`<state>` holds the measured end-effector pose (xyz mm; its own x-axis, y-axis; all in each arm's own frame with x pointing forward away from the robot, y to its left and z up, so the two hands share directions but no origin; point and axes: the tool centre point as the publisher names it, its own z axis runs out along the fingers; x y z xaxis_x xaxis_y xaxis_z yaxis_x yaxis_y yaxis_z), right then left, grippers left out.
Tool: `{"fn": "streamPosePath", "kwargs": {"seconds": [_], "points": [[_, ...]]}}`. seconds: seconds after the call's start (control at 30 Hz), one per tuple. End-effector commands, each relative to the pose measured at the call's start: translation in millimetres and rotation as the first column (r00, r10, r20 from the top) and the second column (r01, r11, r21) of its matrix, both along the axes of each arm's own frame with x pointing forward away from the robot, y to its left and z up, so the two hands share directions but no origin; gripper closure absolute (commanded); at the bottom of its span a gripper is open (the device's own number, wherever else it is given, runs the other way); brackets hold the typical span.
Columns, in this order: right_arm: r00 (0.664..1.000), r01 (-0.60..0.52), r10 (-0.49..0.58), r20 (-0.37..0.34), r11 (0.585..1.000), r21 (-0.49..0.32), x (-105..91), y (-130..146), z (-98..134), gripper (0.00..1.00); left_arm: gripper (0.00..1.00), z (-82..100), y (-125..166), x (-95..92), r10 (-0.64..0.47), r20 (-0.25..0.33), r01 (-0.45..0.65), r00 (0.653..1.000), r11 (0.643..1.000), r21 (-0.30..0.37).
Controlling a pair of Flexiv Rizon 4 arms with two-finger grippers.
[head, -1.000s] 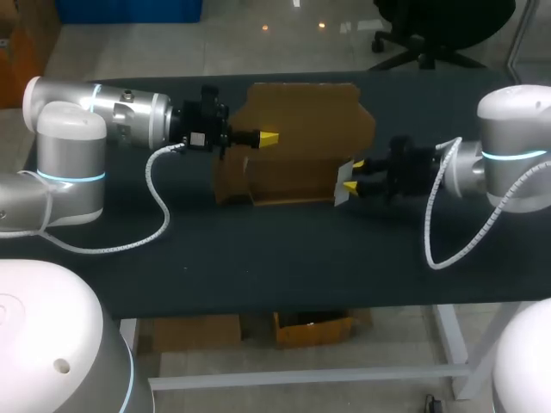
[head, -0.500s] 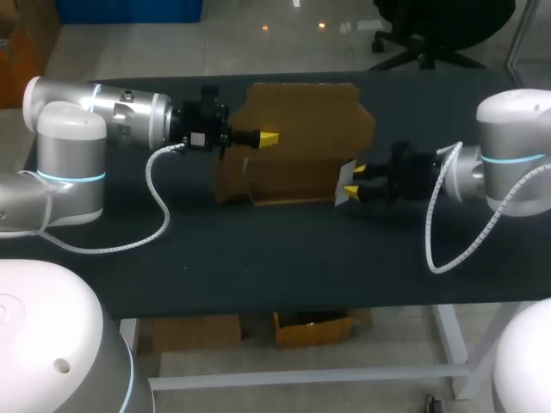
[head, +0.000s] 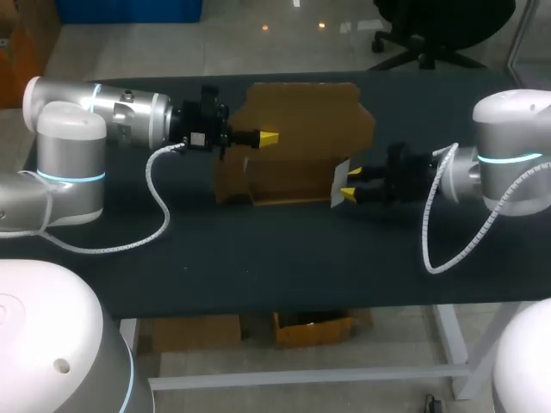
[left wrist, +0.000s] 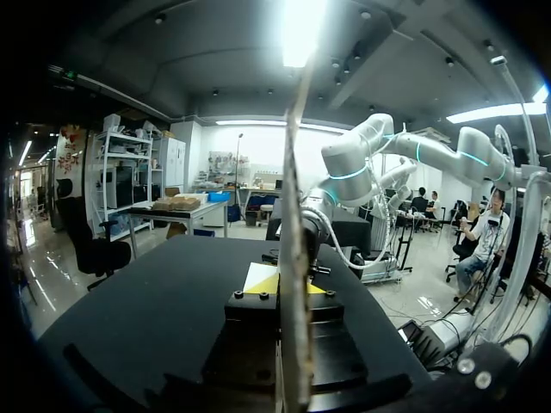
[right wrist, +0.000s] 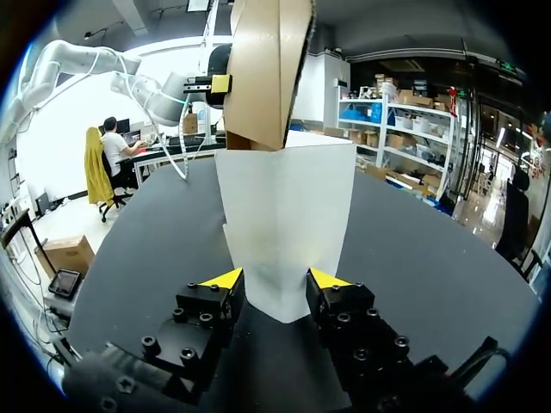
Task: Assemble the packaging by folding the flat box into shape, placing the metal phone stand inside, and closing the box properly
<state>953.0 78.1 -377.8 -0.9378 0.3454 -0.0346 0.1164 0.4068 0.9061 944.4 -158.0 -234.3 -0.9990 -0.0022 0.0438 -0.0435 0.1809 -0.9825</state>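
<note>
Folding box (head: 297, 129) side flap (head: 341, 182), mid-frame.
Left jaws clamped on box; right jaws apart astride flap: push square, slowly.

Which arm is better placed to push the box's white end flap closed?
Right. The right gripper sits at the white end flap, jaws open either side of it. The left gripper is at the other end of the cardboard box, clamped on a panel.

Ceiling lamp (left wrist: 301, 26) glares bright overhead; table (head: 284, 258) dark, dimly lit.
</note>
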Motion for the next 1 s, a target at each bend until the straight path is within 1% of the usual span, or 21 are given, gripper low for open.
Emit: {"fn": "streamPosePath", "kwargs": {"seconds": [0.03, 0.2, 0.3, 0.7, 1.0], "points": [[1.000, -0.005, 0.005, 0.008, 1.000, 0.012, 1.8, 7.1, -0.4, 0.56, 1.00, -6.0, -0.6, 1.2, -0.004, -0.001, 0.004, 1.000, 1.000, 0.001], [1.000, 0.002, -0.003, 0.012, 1.000, 0.017, 1.9, 8.9, 0.7, 0.56, 1.00, -6.0, -0.6, 1.2, -0.004, -0.001, 0.004, 1.000, 1.000, 0.001], [0.999, 0.038, -0.038, 0.009, 0.999, 0.010, 1.5, 6.1, 0.1, 0.55, 1.00, -6.0, -0.6, 1.2, -0.004, -0.001, 0.004, 1.000, 1.000, 0.001], [0.991, 0.130, -0.130, 0.014, 0.991, 0.031, -3.5, -5.0, 2.5, 0.54, 1.00, -6.0, -0.6, 1.2, -0.004, -0.001, 0.004, 1.000, 1.000, 0.001], [0.987, 0.157, -0.158, 0.022, 0.987, 0.033, -3.3, -4.8, 7.4, 0.55, 1.00, -6.0, -0.6, 1.2, -0.004, -0.001, 0.004, 1.000, 1.000, 0.001]]}}
